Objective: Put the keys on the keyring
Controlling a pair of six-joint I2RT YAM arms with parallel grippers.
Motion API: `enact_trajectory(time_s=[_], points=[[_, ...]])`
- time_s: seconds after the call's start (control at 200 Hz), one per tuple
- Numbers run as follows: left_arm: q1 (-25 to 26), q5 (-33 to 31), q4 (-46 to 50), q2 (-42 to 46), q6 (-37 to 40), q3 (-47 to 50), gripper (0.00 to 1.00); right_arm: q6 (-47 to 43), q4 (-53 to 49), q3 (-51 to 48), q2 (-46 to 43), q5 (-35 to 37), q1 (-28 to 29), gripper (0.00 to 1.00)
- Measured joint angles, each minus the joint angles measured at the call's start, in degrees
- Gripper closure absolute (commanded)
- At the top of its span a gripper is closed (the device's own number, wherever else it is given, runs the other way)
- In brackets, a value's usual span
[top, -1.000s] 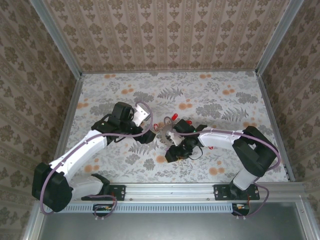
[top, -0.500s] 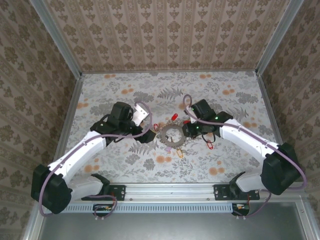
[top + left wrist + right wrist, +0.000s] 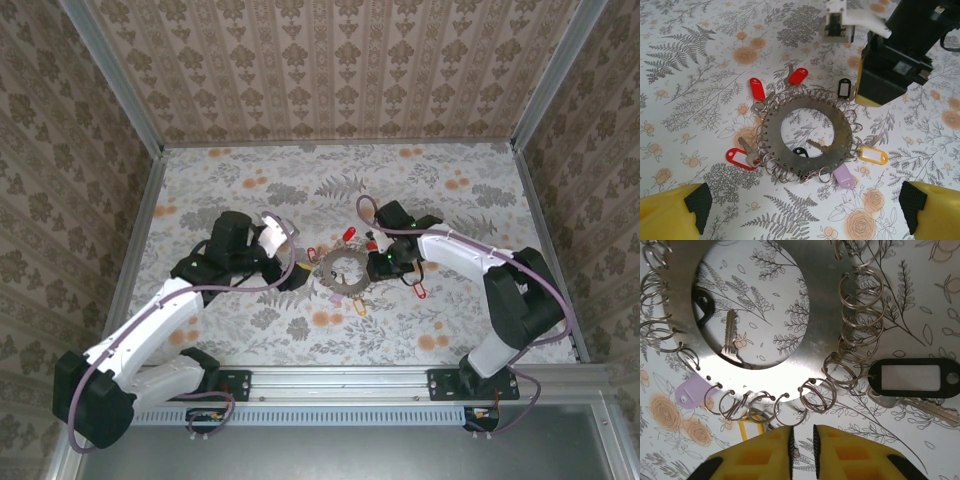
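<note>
Where the keyring [image 3: 772, 133] lies flat, one key [image 3: 816, 145] points inward.

arms [image 3: 140, 325]: white shells, black joints
cables [image 3: 240, 290]: mauve, looping along both
left gripper [image 3: 805, 206]: yellow fingers [image 3: 665, 215], black pads [image 3: 699, 204]
bases [image 3: 215, 380]: black brackets

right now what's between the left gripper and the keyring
In the left wrist view, bare floral tablecloth lies between the open left gripper and the keyring; a purple tag and small split rings hang at the ring's near edge.
</note>
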State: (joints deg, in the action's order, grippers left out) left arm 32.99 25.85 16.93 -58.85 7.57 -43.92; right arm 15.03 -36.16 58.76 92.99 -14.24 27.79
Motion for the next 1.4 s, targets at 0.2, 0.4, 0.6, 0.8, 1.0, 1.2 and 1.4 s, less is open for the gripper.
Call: enact_trajectory(time_s=[0.2,0.4,0.6,0.8,1.0,1.2,1.4], points=[[0.0,1.3,-0.9,0.5,0.5,0.2,0.0,0.2,1.7,-0.4,2.8,-2.3,0.0,0.62],[0.5,1.9,-1.0,0.5,0.7,0.2,0.0,0.6,5.6,-2.4,5.8,-4.8,0.3,0.58],[0.7,2.1,-1.1,0.5,0.7,0.2,0.0,0.6,7.5,-2.6,6.5,-6.1,0.9,0.56],[0.7,2.1,-1.2,0.5,0.7,0.3,0.0,1.3,13.0,-3.6,6.5,-13.7,2.5,0.56],[0.8,2.3,-1.2,0.2,0.7,0.3,0.0,2.1,18.3,-6.0,5.1,-18.2,2.9,0.56],[1.0,2.5,-1.2,-0.3,0.7,0.4,0.0,1.4,19.4,-6.2,4.3,-17.6,2.9,0.56],[1.5,2.5,-1.2,-0.3,0.7,0.4,0.0,-0.5,17.0,-6.9,0.7,-11.2,2.9,0.57]])
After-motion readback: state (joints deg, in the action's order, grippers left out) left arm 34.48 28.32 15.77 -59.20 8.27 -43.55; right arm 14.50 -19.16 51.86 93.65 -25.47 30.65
